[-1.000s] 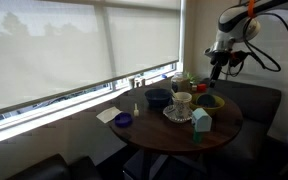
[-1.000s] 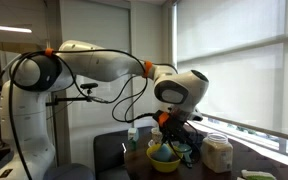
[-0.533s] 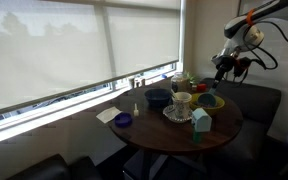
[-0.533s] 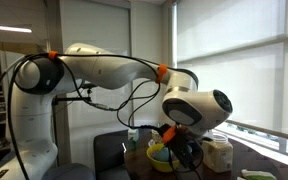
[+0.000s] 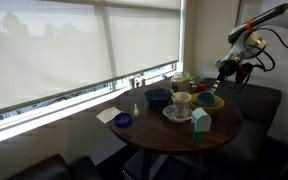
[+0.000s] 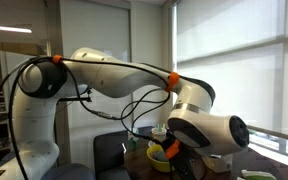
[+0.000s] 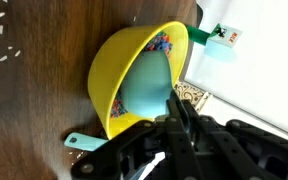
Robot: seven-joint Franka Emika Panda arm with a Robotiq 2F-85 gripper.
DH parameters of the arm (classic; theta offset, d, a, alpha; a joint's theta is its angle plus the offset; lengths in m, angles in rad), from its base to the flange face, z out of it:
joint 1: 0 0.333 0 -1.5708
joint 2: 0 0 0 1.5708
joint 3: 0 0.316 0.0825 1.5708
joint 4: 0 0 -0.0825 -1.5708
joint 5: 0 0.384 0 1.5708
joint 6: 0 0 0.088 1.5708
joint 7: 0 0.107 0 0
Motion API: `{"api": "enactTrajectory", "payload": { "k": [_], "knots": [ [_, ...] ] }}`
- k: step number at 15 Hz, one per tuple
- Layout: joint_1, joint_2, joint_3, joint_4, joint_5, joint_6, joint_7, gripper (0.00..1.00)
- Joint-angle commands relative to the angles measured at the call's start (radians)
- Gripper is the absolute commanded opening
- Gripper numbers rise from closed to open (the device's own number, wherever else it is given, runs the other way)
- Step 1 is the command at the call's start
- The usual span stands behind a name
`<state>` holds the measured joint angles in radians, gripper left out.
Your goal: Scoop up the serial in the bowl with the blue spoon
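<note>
The wide yellow bowl (image 7: 109,70) fills the wrist view and holds colourful cereal (image 7: 164,45) on its far side. The round scoop of the blue spoon (image 7: 144,85) lies inside the bowl. My gripper (image 7: 174,108) is shut on the spoon's handle just above the bowl's rim. In an exterior view the gripper (image 5: 222,77) hangs over the yellow bowl (image 5: 210,101) at the far edge of the round table. In an exterior view the arm's wrist (image 6: 206,128) hides part of the bowl (image 6: 158,153).
On the round wooden table (image 5: 174,132) stand a dark blue bowl (image 5: 157,97), a white mug (image 5: 181,101) on a plate, a small blue dish (image 5: 123,120) and a teal box (image 5: 201,121). A green piece (image 7: 216,36) lies beyond the bowl.
The arm has swung out and down toward the yellow bowl, carrying the spoon. The wrist has turned, and the scoop now sits in the bowl.
</note>
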<state>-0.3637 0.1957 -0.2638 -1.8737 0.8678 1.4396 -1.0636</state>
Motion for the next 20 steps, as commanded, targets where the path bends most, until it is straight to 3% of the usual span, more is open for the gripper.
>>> {"api": "enactTrajectory", "payload": {
  "k": [1,4,5,11,16,20],
  "knots": [
    [-0.003,0.004,-0.007,0.001,0.011,-0.003,-0.022,0.09],
    [-0.009,0.004,-0.009,-0.001,0.021,-0.004,-0.049,0.09],
    [-0.005,0.004,-0.003,-0.002,0.035,-0.008,-0.044,0.02],
    [-0.039,0.025,-0.019,0.025,0.233,-0.056,0.030,0.03],
    [-0.070,0.039,-0.037,0.055,0.429,-0.172,0.058,0.03],
    [-0.062,0.057,-0.036,0.098,0.570,-0.187,0.135,0.03]
  ]
}}
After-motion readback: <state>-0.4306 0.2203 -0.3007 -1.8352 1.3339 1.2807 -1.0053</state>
